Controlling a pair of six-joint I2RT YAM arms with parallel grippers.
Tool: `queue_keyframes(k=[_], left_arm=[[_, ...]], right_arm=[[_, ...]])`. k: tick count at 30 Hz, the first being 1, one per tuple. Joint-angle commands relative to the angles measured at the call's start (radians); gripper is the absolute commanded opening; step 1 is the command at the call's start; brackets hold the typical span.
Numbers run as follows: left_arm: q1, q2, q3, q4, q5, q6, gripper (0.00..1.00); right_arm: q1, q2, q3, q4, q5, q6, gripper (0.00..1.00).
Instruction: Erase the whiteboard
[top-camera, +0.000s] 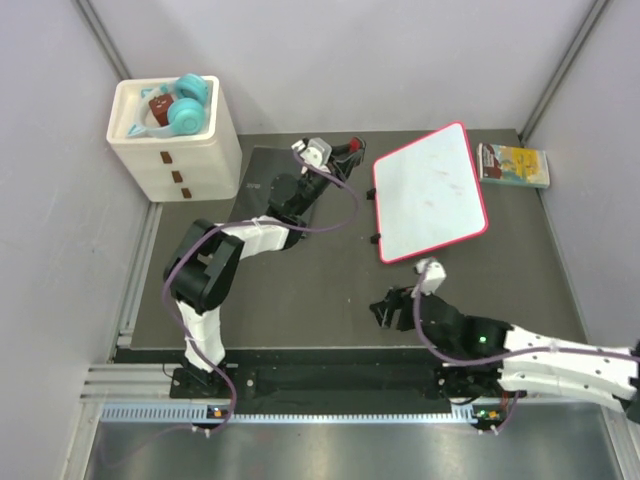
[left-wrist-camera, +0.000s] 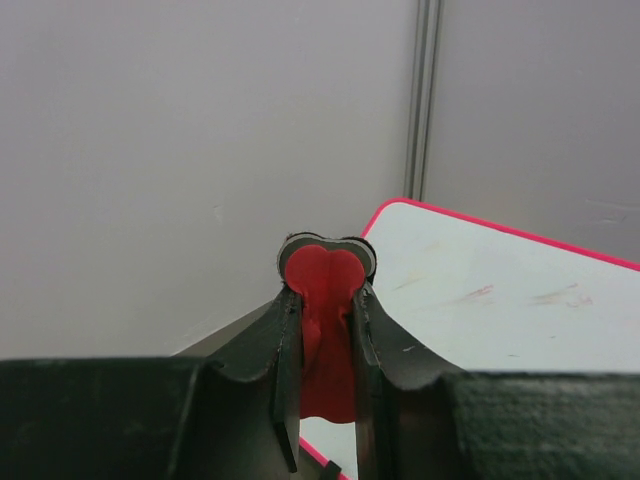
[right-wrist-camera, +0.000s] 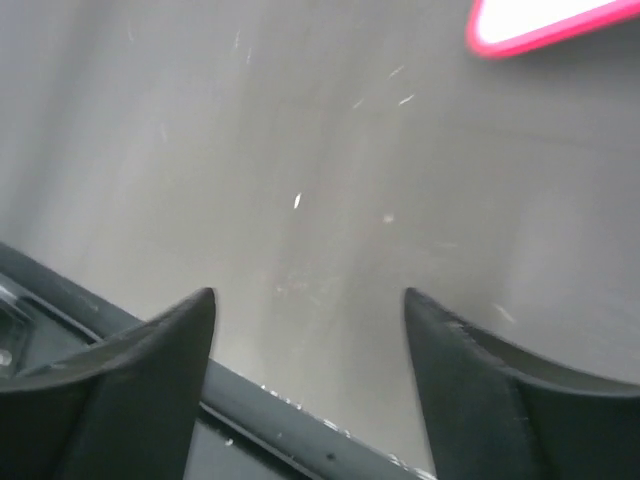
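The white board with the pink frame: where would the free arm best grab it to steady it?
The flat white board rests on small black feet, so a finger might slip under its edge. Probably best to pinch the thin pink frame at the near corner, coming in low from the robot's side. The open right gripper sits nearest there.
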Motion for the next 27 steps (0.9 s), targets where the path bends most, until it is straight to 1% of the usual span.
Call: queue_keyframes(k=[1,2,3,4,6,9,11,13,14,17,18,20,21,22,24,25,26,27], left_arm=[[0.005,-0.047,-0.044,-0.052,0.052,-0.059,0.0],[0.005,-0.044,-0.05,-0.052,0.065,-0.069,0.0],[0.005,-0.042,-0.061,-0.049,0.072,-0.085,0.0],[0.004,-0.038,-0.065,-0.046,0.079,-0.089,0.0],[0.004,-0.024,-0.079,-0.024,0.104,-0.106,0.0],[0.004,-0.008,-0.108,0.029,0.111,-0.132,0.0],[0.002,-0.004,-0.125,0.06,0.121,-0.147,0.0],[0.001,-0.001,-0.144,0.079,0.133,-0.148,0.0],[0.001,0.002,-0.147,0.079,0.136,-0.146,0.0],[0.001,0.004,-0.165,0.082,0.138,-0.143,0.0],[0.001,0.004,-0.168,0.082,0.139,-0.143,0.0],[-0.001,0.004,-0.174,0.08,0.147,-0.138,0.0],[-0.001,0.004,-0.174,0.082,0.147,-0.137,0.0],[-0.001,0.004,-0.176,0.08,0.15,-0.135,0.0],[-0.001,0.007,-0.176,0.073,0.156,-0.135,0.0],[-0.001,0.007,-0.174,0.071,0.159,-0.135,0.0],[-0.001,0.009,-0.176,0.071,0.167,-0.137,0.0],[-0.001,0.01,-0.176,0.07,0.167,-0.138,0.0]], right_arm=[[0.007,-0.337,-0.021,-0.384,0.214,0.125,0.87],[0.007,-0.412,-0.031,-0.43,0.233,0.146,0.89],[0.007,-0.53,-0.048,-0.462,0.247,0.164,0.9],[0.007,-0.586,-0.055,-0.529,0.269,0.178,0.9],[0.007,-0.666,-0.068,-0.565,0.282,0.188,0.88],[0.007,-0.646,-0.067,-0.608,0.335,0.287,0.88],[0.007,-0.577,-0.062,-0.636,0.391,0.368,0.88],[0.007,-0.505,-0.065,-0.615,0.447,0.385,0.88],[0.007,-0.485,-0.073,-0.526,0.461,0.34,0.87],[0.004,-0.433,-0.094,-0.357,0.498,0.258,0.87],[-0.02,-0.428,-0.108,-0.305,0.497,0.231,0.87],[-0.066,-0.427,-0.124,-0.233,0.443,0.179,0.87],[-0.101,-0.425,-0.145,-0.143,0.41,0.155,0.87],[-0.164,-0.424,-0.156,-0.093,0.33,0.122,0.87],[-0.226,-0.392,-0.162,0.012,0.259,0.068,0.88],[-0.278,-0.367,-0.157,0.045,0.195,0.05,0.88],[-0.301,-0.341,-0.153,0.089,0.154,0.004,0.88],[-0.319,-0.271,-0.13,0.115,0.121,-0.007,0.88]])
